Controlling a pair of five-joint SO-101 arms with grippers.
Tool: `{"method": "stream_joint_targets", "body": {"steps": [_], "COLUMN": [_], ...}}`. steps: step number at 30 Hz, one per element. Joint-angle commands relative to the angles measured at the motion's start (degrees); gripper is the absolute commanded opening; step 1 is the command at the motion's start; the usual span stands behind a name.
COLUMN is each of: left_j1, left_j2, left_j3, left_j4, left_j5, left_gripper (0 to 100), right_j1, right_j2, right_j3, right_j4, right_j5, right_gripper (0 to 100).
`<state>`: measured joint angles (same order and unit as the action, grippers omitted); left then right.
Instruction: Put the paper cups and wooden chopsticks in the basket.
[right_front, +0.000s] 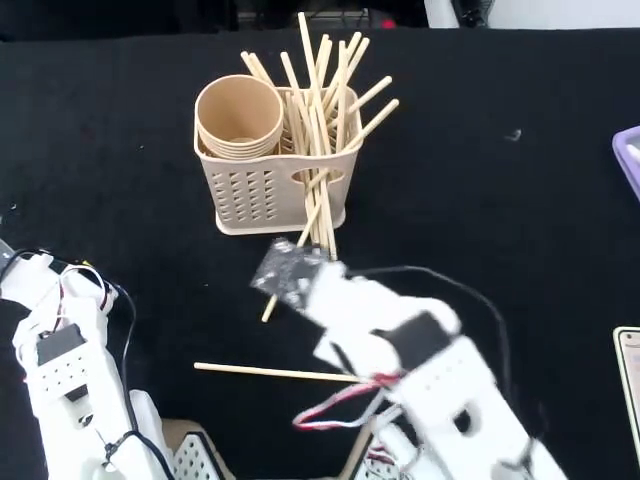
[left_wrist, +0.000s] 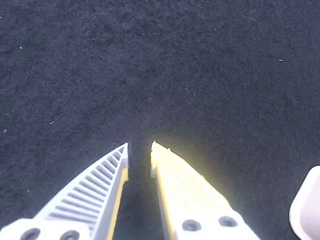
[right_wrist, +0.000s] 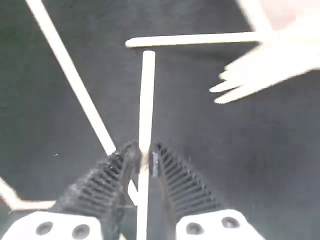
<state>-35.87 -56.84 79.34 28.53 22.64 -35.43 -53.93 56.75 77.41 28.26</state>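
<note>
A beige slotted basket (right_front: 270, 185) stands at the table's far middle, holding a stack of paper cups (right_front: 238, 118) and several wooden chopsticks (right_front: 322, 100) that stick out upward. Just in front of the basket, my right gripper (right_front: 290, 275) (right_wrist: 145, 152) is shut on one chopstick (right_wrist: 146, 95) that slants toward the basket's front wall. Another chopstick (right_front: 270, 372) lies flat on the black cloth nearer the arms' bases. My left gripper (left_wrist: 139, 146) is partly open over bare cloth with nothing in it; the left arm (right_front: 60, 360) sits at the near left.
A purple object (right_front: 628, 155) pokes in at the right edge, and a light flat thing (right_front: 630, 370) lies lower on that edge. In the right wrist view, more chopsticks (right_wrist: 75, 85) cross the cloth around the held one. Open black cloth spreads left and right of the basket.
</note>
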Motion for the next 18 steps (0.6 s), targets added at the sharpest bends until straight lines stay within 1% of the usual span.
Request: {"method": "stream_joint_targets", "body": {"steps": [1,4,7,9,12,14,16,18], "left_j1": [0.22,-0.57,-2.24,-2.15,-2.15,-2.15,-2.07,-2.07], "left_j2": [-1.05,-1.05,-1.05,-1.05,-1.05,-1.05,-1.05,-1.05], "left_j3": [-1.54,-1.54,-1.71,-1.71,-1.71,-1.71,-1.45,-1.1], "left_j4": [-0.88,-0.88,-0.88,-0.88,-0.88,-0.88,-1.76,-2.64], "left_j5": [0.35,0.35,0.44,0.44,0.44,0.44,0.44,0.44], "left_gripper": [9,8,8,8,8,8,9,9], "right_j1": [-7.3,-12.31,-14.59,-15.91,-18.29,-19.34,-19.43,-19.43], "right_j2": [9.27,16.04,21.67,24.84,28.26,29.58,29.93,29.93], "right_j3": [-1.98,-1.63,-1.63,-2.07,-2.07,-2.07,-2.07,-2.07], "right_j4": [-6.86,-13.36,-19.69,-21.98,-22.77,-22.86,-23.03,-22.68], "right_j5": [0.7,0.7,0.26,0.18,0.18,-0.88,-3.78,-3.43], "right_gripper": [1.1,1.1,1.1,1.1,1.5,6.3,15.2,23.1]}}
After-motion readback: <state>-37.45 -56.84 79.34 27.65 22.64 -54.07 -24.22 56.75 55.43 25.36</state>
